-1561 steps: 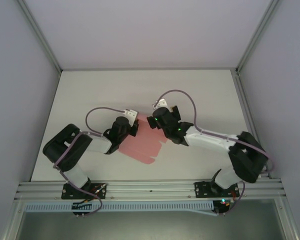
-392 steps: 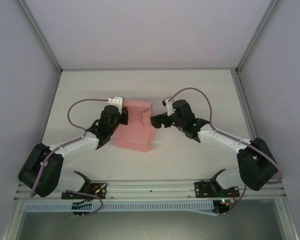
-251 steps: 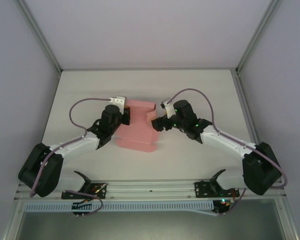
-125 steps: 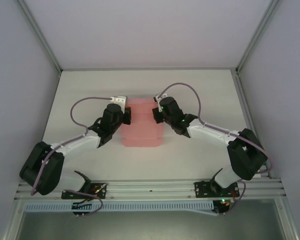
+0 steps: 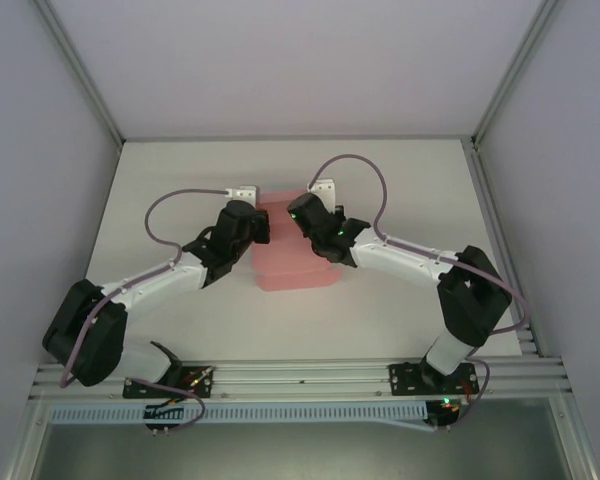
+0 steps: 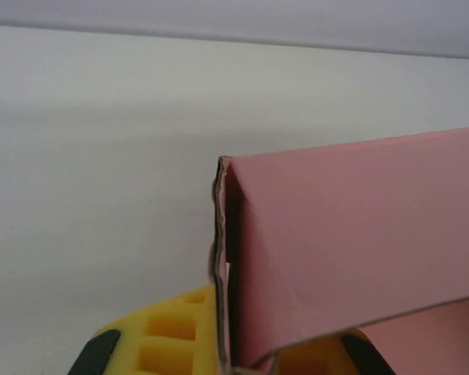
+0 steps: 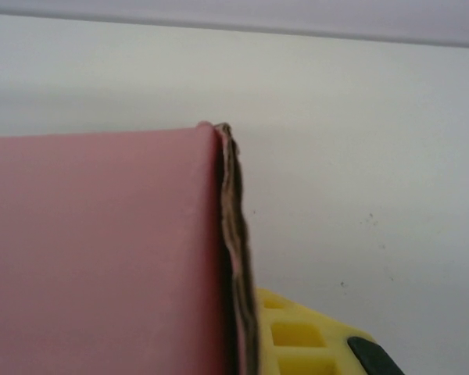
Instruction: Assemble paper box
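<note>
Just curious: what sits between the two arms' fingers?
The pink paper box spans that gap in the top view; the left fingers and right fingers each pinch its card.

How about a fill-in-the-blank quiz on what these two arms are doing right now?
1. The left pincer and the right pincer are both shut on the ____.
2. That thing's colour is ____.
3. The table under it is ____.

Missing words: box; pink; white.
</note>
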Tool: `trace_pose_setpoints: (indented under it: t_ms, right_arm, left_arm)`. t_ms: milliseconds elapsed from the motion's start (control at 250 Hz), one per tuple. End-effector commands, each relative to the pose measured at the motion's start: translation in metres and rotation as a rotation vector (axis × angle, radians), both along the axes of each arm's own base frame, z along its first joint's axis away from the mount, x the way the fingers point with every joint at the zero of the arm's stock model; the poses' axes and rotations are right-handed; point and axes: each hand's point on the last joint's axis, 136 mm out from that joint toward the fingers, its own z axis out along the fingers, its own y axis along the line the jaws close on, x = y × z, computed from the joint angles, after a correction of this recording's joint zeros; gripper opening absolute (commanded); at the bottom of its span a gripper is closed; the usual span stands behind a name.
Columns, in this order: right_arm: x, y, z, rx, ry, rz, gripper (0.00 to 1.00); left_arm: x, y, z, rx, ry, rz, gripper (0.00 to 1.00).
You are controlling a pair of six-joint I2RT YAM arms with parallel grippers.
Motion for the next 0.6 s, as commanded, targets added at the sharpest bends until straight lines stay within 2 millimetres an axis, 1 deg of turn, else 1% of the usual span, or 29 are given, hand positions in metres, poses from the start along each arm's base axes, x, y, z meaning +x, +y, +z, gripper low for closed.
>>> trace_pose_setpoints:
  t_ms: [0,32,88,120,176,240,291,351,371,399,423,447,459,467,535,579,595]
  right_arm:
    - [-0.006,-0.153,0.016,-0.485,-0.098,-0.476,0.10]
    - [-0.003,-0.148,0.014,-0.482,-0.090,-0.444,0.11]
    - [0.003,-0.127,0.007,-0.430,-0.088,-0.352,0.14]
    - [0.006,-0.110,0.002,-0.385,-0.085,-0.277,0.17]
    - [0.009,-0.075,-0.005,-0.263,-0.086,-0.137,0.23]
    - [0.011,-0.036,-0.009,-0.101,-0.083,0.013,0.29]
    - [0.009,-0.006,-0.008,0.035,-0.084,0.139,0.41]
    - [0.001,0.028,0.003,0.167,-0.109,0.304,0.54]
    - [-0.001,0.034,0.008,0.203,-0.124,0.338,0.60]
    - [-0.009,0.047,0.017,0.268,-0.138,0.416,0.73]
    - [-0.015,0.055,0.025,0.308,-0.155,0.475,0.83]
    - [-0.022,0.061,0.033,0.342,-0.171,0.526,0.91]
    - [-0.025,0.063,0.037,0.359,-0.178,0.547,0.98]
    - [-0.027,0.064,0.040,0.372,-0.184,0.558,0.99]
    - [-0.045,0.068,0.060,0.447,-0.225,0.642,1.00]
    - [-0.053,0.063,0.070,0.477,-0.248,0.649,1.00]
    - [-0.055,0.059,0.071,0.483,-0.247,0.638,1.00]
  left_arm:
    - [0.007,0.121,-0.023,0.198,0.071,0.433,0.00]
    - [0.008,0.113,-0.023,0.188,0.069,0.388,0.00]
    - [0.010,0.093,-0.023,0.146,0.065,0.277,0.00]
    - [0.012,0.080,-0.021,0.115,0.058,0.211,0.00]
    - [0.013,0.055,-0.017,0.056,0.046,0.093,0.00]
    - [0.013,0.028,-0.006,0.009,0.027,-0.011,0.00]
    - [0.013,0.011,0.003,0.022,-0.009,-0.067,0.00]
    - [0.015,-0.002,0.010,0.033,-0.029,-0.103,0.00]
    - [0.017,-0.004,0.011,0.032,-0.028,-0.108,0.00]
    - [0.018,-0.006,0.012,0.034,-0.027,-0.114,0.00]
    - [0.020,-0.007,0.012,0.040,-0.026,-0.116,0.00]
    - [0.021,-0.009,0.012,0.047,-0.026,-0.120,0.00]
    - [0.022,-0.009,0.013,0.049,-0.027,-0.120,0.00]
    - [0.022,-0.009,0.013,0.052,-0.027,-0.123,0.00]
    - [0.026,-0.012,0.015,0.083,-0.035,-0.146,0.00]
    - [0.027,-0.015,0.016,0.115,-0.041,-0.184,0.00]
    - [0.027,-0.018,0.017,0.130,-0.045,-0.214,0.00]
